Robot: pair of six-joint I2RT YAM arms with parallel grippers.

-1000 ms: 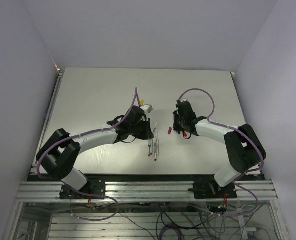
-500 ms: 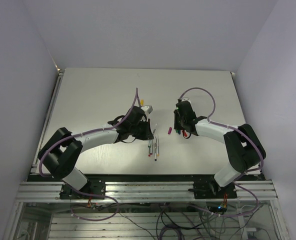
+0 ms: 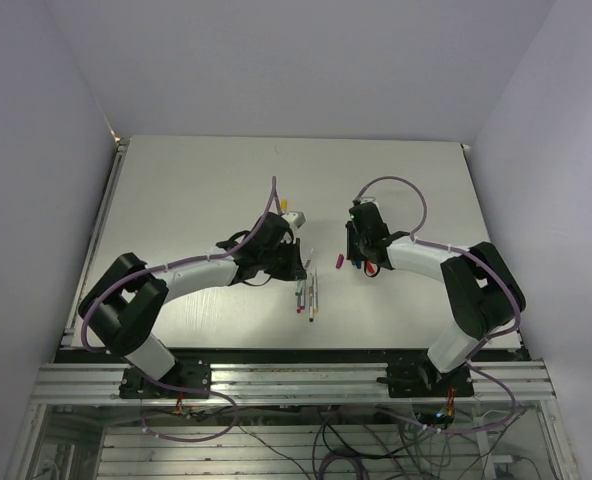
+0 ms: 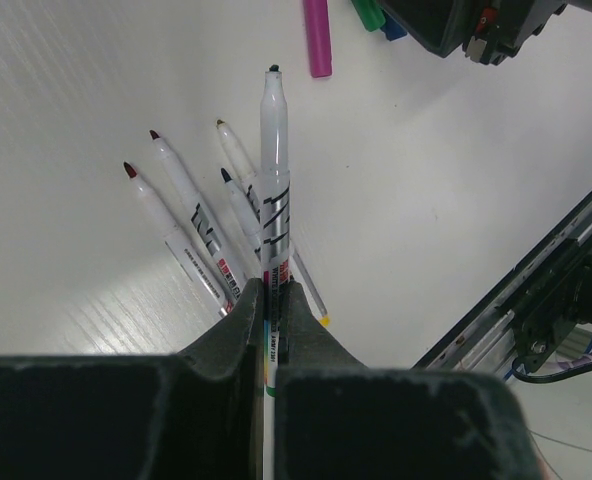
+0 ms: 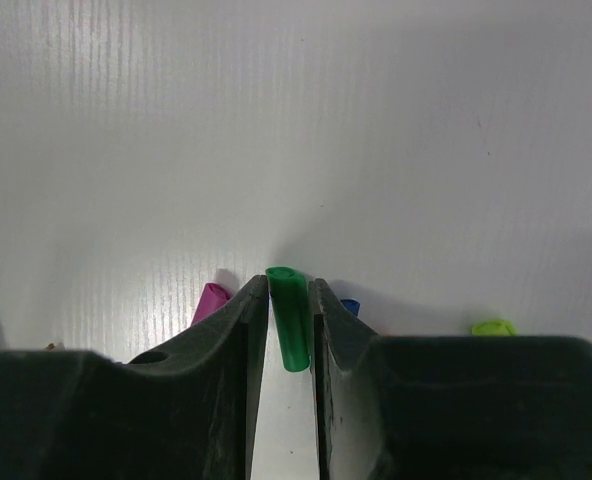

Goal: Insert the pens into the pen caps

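Note:
My left gripper (image 4: 269,290) is shut on a whitish pen (image 4: 274,170) whose dark tip points at the caps; it is held above the table. Several more pens (image 4: 191,225) lie fanned on the table under it, also seen from above (image 3: 307,297). My right gripper (image 5: 289,300) is down at the table with its jaws part open around the dark green cap (image 5: 291,320). A purple cap (image 5: 212,300) lies left of it, a blue cap (image 5: 350,307) and a light green cap (image 5: 493,327) to its right. The purple cap (image 3: 337,262) lies between the two grippers.
The white table (image 3: 196,190) has raised rails along its left edge and front edge (image 3: 276,352). The two grippers (image 3: 298,262) (image 3: 359,260) are close together at mid-table. A red cap (image 3: 372,268) shows beside the right gripper. Walls close in on three sides.
The right gripper has shifted slightly left and away over the caps. The left arm with its pen has hardly moved.

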